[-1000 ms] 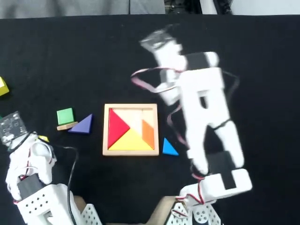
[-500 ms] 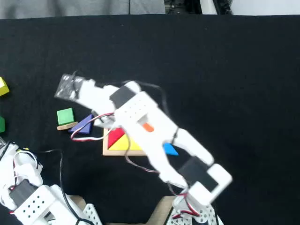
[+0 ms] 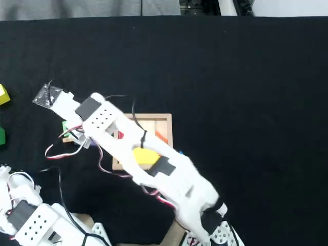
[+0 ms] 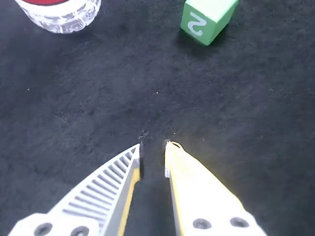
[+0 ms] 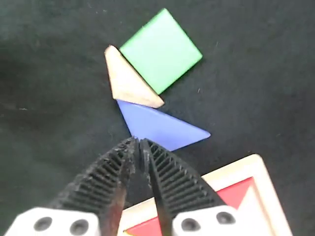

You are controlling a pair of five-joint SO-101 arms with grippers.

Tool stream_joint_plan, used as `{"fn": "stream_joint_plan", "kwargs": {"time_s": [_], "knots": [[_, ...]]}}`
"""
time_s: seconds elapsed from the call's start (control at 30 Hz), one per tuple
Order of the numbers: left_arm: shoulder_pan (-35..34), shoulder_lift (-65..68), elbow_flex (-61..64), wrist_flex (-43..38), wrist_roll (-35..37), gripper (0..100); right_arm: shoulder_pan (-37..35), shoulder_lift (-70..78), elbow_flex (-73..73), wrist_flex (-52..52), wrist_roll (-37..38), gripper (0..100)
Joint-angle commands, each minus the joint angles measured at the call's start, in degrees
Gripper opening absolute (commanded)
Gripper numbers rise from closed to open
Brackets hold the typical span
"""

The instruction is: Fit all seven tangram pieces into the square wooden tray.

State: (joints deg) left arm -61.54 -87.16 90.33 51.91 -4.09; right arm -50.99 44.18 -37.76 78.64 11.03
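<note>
The square wooden tray (image 3: 165, 119) holds a red piece (image 3: 119, 135), a yellow piece (image 3: 145, 155) and an orange piece (image 3: 161, 137). My right arm (image 3: 107, 123) stretches across it toward the left. In the right wrist view my right gripper (image 5: 140, 147) is shut and empty, with its tips just above one corner of the blue-violet triangle (image 5: 162, 129). A bare-wood triangle (image 5: 129, 81) and a green square (image 5: 161, 50) lie touching beyond it. The tray corner (image 5: 248, 164) is close beside the gripper. My left gripper (image 4: 152, 146) hangs over bare cloth with a narrow gap between its fingers.
A green die (image 4: 206, 17) and a glass jar (image 4: 59, 12) sit ahead of the left gripper. A yellow cube (image 3: 2, 95) and a green cube (image 3: 1, 136) lie at the table's left edge. The left arm (image 3: 25, 215) is at the front left corner.
My right arm has swung from the right of the tray across it to the loose pieces on the left. The left arm has drawn back toward the front left corner.
</note>
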Motion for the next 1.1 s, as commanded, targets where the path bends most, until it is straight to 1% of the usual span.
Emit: {"fn": "stream_joint_plan", "kwargs": {"time_s": [0.0,0.13,0.33,0.53,0.67,0.8,0.93,1.07], "knots": [[1.0,-0.5,-0.5,-0.9,0.0,10,-0.4,6.2,-12.4,7.0,-0.8,1.1],[1.3,-0.5,-0.5,-1.1,0.0,10,0.9,15.3,-21.8,11.5,-0.7,1.1],[1.3,-0.5,-0.5,-1.1,0.0,10,5.4,25.2,-37.3,20.2,-0.7,1.1],[1.3,-0.5,-0.5,-1.1,0.0,10,11.3,31.1,-48.7,21.5,-0.7,1.1],[1.3,-0.5,-0.5,-1.1,0.0,10,12.7,31.2,-54.5,22.5,-0.8,1.1],[1.3,-0.5,-0.5,-1.1,0.0,10,11.7,31.2,-57.9,22.6,-1.1,1.1],[1.3,-0.5,-0.5,-1.2,0.0,10,7.2,29.5,-58.0,21.5,-1.1,1.1],[1.3,-0.5,-0.5,-1.2,0.0,10,2.2,28.4,-57.9,18.1,-1.0,1.1]]}}
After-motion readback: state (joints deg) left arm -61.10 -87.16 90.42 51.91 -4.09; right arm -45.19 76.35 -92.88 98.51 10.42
